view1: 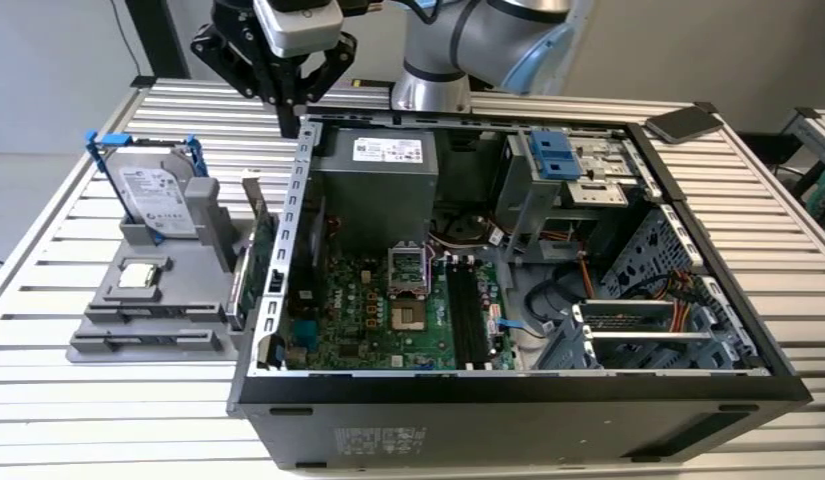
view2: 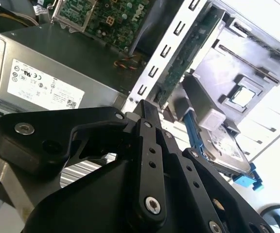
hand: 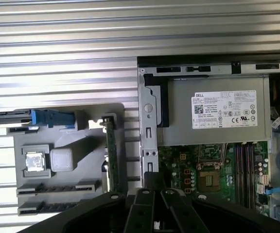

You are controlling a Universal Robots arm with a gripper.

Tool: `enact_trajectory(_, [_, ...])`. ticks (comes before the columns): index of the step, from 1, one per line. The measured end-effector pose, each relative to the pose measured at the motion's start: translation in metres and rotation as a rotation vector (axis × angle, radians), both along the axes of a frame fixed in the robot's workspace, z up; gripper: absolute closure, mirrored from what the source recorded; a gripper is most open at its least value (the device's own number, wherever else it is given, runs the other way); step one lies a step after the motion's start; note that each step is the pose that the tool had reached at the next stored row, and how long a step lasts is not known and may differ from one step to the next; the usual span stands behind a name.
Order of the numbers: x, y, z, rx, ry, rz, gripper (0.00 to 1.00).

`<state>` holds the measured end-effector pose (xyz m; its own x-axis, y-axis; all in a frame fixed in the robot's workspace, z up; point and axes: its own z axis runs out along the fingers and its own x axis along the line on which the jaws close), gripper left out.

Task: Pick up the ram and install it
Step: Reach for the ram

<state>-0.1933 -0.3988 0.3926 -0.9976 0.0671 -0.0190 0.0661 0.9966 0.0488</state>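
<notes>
Zero progress, by my read: black two-finger claw (view1: pixel 293 118) pressed together, empty, hovers over open grey PC case (view1: pixel 519 420) rear corner. Long dark ram stick (view1: pixel 152 340) prob. sits in grey holder tray (view1: pixel 185 292), not yet lifted.

The ribbed silver metal worktop (view1: pixel 65 400) shows pale parallel stripes, the flat circuit-studded motherboard (view1: pixel 365 320) is green, and the pincer (view1: pixel 293 125) is matte black.

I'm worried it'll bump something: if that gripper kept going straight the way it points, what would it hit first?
Probably the computer case's metal rim beside the power supply, right under the gripper; depth is unclear.
</notes>
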Motion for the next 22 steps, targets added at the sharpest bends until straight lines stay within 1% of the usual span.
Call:
enact_trajectory(5, [-0.0093,0.0000,0.0000,0.0000,0.0000,0.000,1.00])
enact_trajectory(11, [-0.0185,0.0000,0.0000,0.0000,0.0000,0.001,1.00])
enact_trajectory(18, [-0.0342,0.0000,0.0000,0.0000,0.0000,0.003,1.00])
enact_trajectory(22, [-0.0411,0.0000,0.0000,0.0000,-0.0001,0.004,1.00])
